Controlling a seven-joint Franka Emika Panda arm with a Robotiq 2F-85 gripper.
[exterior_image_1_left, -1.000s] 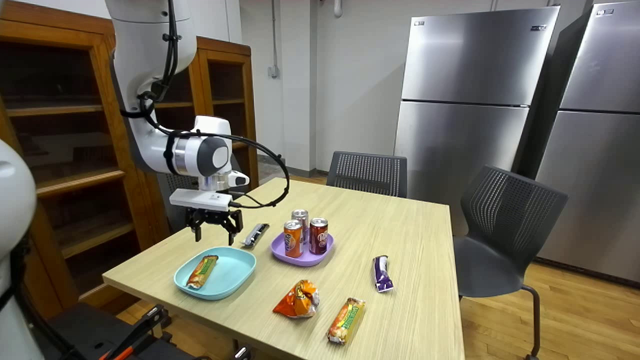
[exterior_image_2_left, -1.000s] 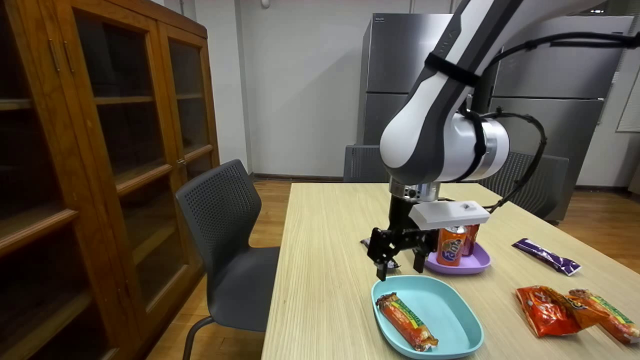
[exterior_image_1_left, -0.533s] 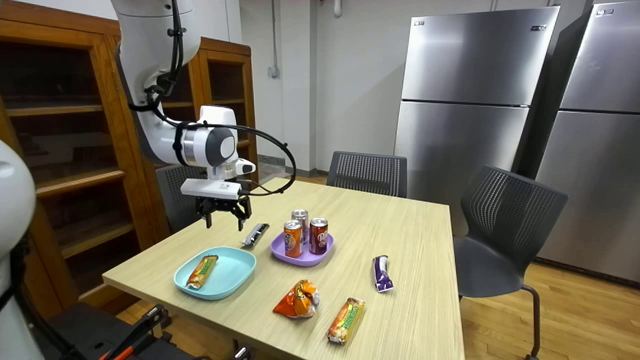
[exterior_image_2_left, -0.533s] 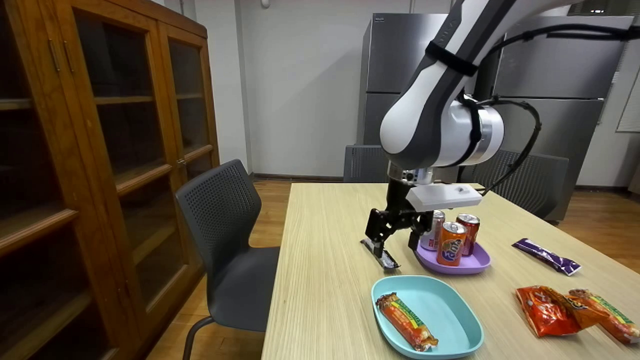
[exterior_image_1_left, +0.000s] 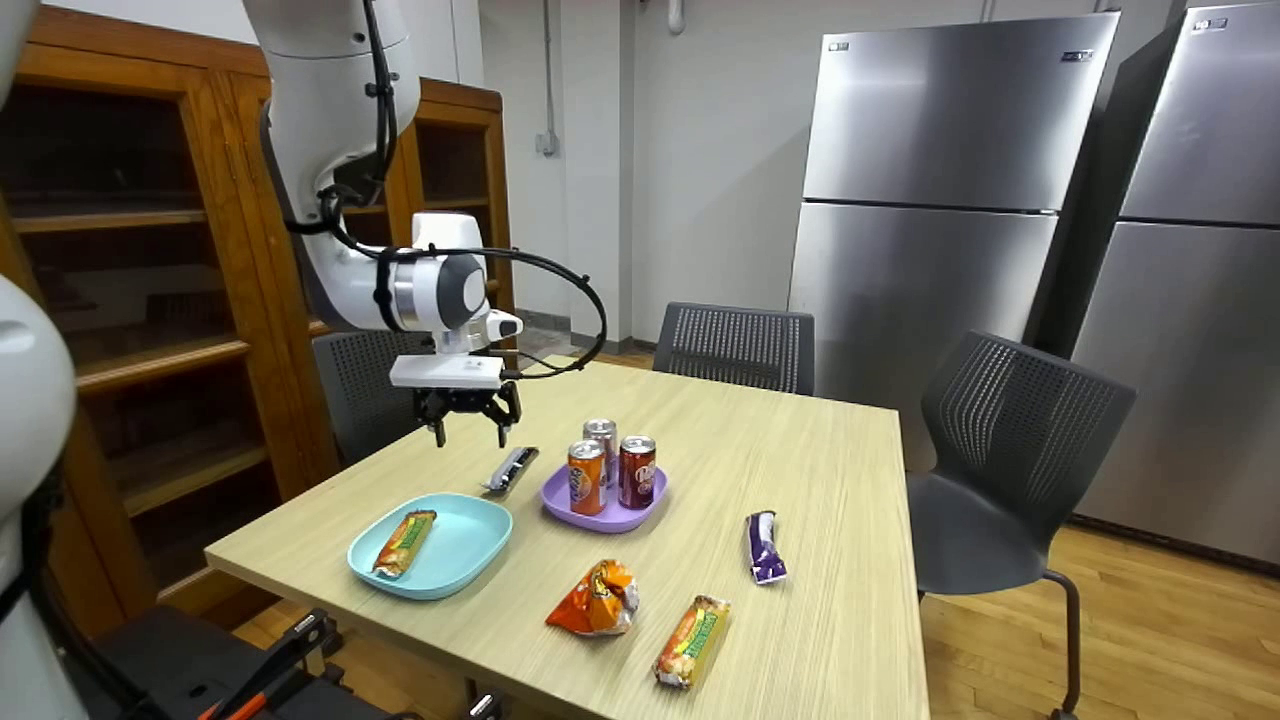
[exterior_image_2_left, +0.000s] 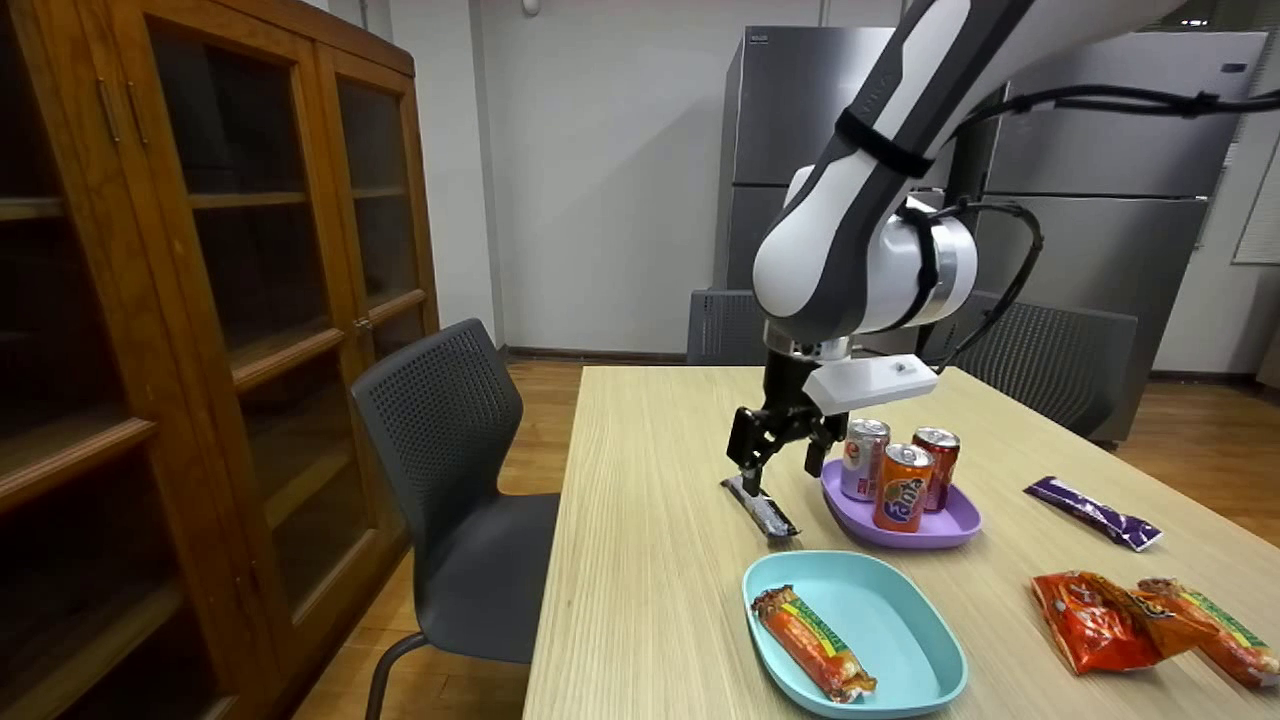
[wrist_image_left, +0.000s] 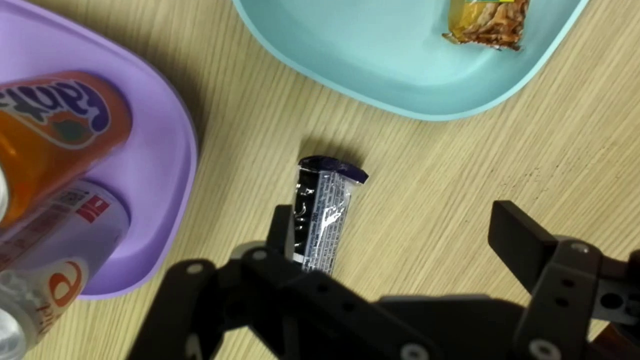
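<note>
Standing at far left: a wooden cabinet (exterior_image_1_left: 262, 290) with dark glass doors.
Teal plate (exterior_image_1_left: 465, 545): on the light wood table (exterior_image_1_left: 830, 500), near its edge, with a gold-and-red wrapped bar (exterior_image_1_left: 405, 543) lying inside, off to one side.
Gripper (exterior_image_1_left: 471, 437): hanging above the table at the end of the white arm (exterior_image_1_left: 350, 285), its fingers (wrist_image_left: 520, 240) spread wide, whichever side I look from.
Black-and-silver wrapped bar (wrist_image_left: 325, 215): flat on the table below the gripper, just beside the purple plate (wrist_image_left: 160, 175) and near the teal one; in the wrist view one finger hides its lower end.
Purple plate: carrying three soda cans close together, all upright, the orange Fanta can (exterior_image_1_left: 587, 480) in front, the silver can (exterior_image_2_left: 864, 460) with red lettering behind it, the dark red Dr Pepper can (exterior_image_1_left: 637, 475) to the right.
Orange snack bag (exterior_image_1_left: 597, 600): crumpled on the table, nearer me than the purple plate.
Second gold-and-red bar (exterior_image_1_left: 692, 642): on the table, just right of the bag.
Purple wrapped bar (exterior_image_1_left: 766, 547): on the table, well apart from both plates.
Steel refrigerator (exterior_image_1_left: 930, 300): tall, behind the table.
Grey chair (exterior_image_1_left: 1010, 450): beside the table, its back perforated.
</note>
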